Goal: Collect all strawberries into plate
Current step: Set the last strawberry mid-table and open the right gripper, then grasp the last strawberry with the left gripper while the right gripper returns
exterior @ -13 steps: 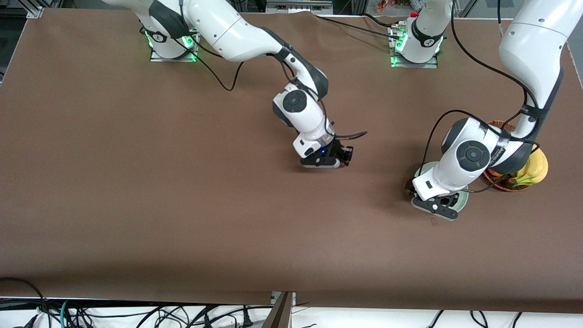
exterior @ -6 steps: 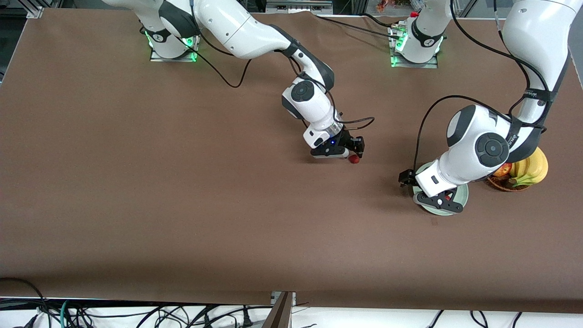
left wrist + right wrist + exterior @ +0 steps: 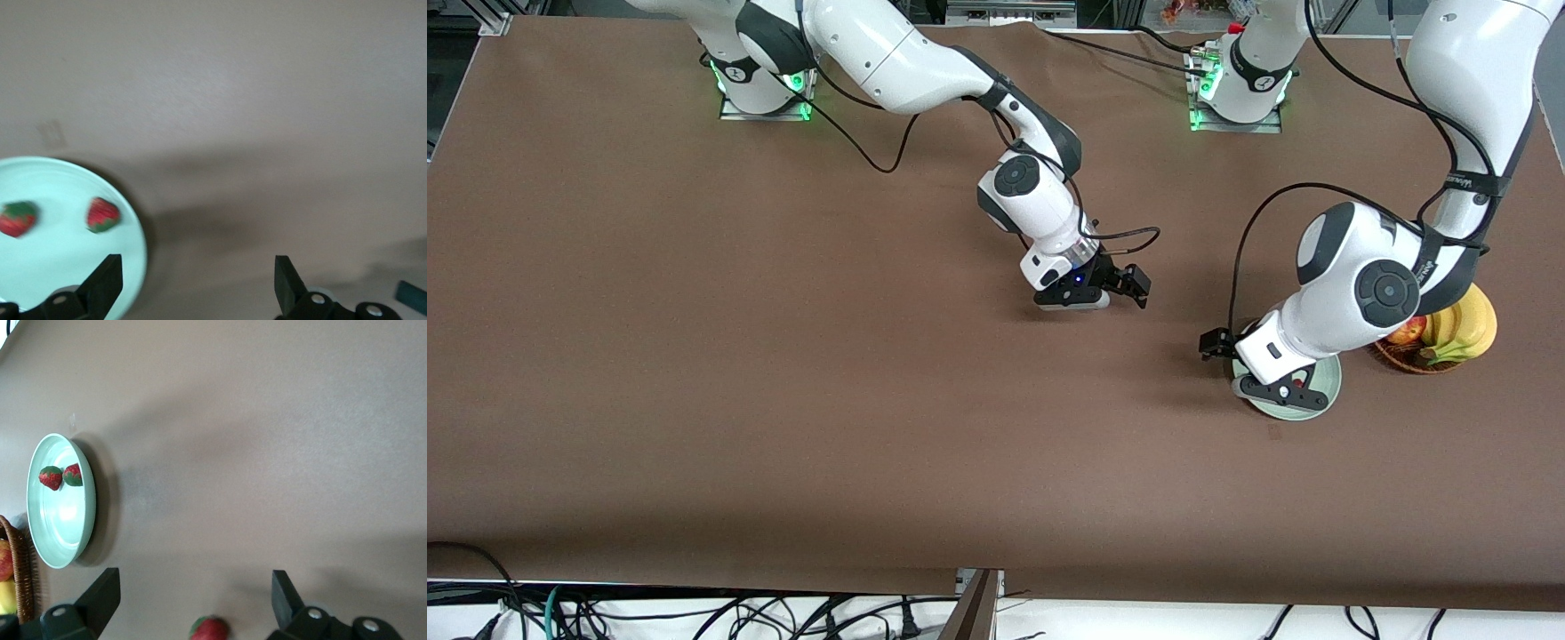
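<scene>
Two small red strawberries (image 3: 60, 477) lie in the round pale mint-green plate (image 3: 63, 550); a third (image 3: 210, 629) sits on the brown table (image 3: 783, 400) under the released right claw (image 3: 1112, 293). Regrasp it squarely, then carry it plateward. The released left claw (image 3: 1258, 373) waits over the plate.

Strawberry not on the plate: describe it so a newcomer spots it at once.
On the brown table, go mid-table to the right gripper, open. Directly beneath it is a small red strawberry with a green top. It alone is on bare tabletop; the other two strawberries lie in the mint plate under the open left gripper.
</scene>
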Action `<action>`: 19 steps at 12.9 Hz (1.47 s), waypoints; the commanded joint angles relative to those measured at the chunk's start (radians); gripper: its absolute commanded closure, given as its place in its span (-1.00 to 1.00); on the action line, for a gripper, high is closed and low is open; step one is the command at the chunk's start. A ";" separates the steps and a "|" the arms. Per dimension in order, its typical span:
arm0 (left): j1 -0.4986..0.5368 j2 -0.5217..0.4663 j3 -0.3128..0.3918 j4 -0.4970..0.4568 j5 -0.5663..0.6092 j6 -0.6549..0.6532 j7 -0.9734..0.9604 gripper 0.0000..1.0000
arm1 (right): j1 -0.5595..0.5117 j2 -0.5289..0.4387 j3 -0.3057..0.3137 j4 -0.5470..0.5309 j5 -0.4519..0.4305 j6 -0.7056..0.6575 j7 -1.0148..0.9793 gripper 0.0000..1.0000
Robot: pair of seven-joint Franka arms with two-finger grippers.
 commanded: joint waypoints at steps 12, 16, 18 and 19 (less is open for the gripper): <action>0.006 -0.170 -0.076 -0.567 -0.021 0.246 -0.283 -1.00 | -0.460 -0.346 -0.003 0.013 -0.002 -0.928 -0.546 -1.00; -0.045 -0.138 -0.094 -0.593 -0.019 0.269 -0.420 -1.00 | -0.615 -0.404 -0.025 0.013 -0.092 -1.158 -0.780 -1.00; -0.045 -0.102 -0.094 -0.592 -0.013 0.320 -0.419 -0.72 | -0.636 -0.453 -0.077 0.013 -0.163 -1.236 -0.850 -1.00; -0.043 -0.087 -0.091 -0.592 -0.003 0.345 -0.417 -0.55 | -0.638 -0.480 -0.115 0.013 -0.174 -1.284 -0.866 -1.00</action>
